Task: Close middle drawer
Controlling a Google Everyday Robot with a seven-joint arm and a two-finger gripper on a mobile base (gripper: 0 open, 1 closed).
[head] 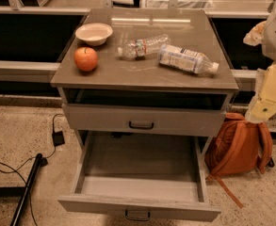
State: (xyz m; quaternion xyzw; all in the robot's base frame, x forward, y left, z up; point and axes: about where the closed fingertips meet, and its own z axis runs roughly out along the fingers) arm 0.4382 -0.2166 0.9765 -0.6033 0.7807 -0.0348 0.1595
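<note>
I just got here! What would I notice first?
The middle drawer, low in the middle, is pulled far out and looks empty. On the tabletop's left, an orange fruit sits beside a white bowl. The gripper hangs at the right edge, above an orange backpack on the floor.

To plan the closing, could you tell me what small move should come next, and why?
Probably bring the pincer, hanging high at the view's right edge, down and across to the front of the middle drawer: it stands pulled far out, with nothing touching it.
</note>
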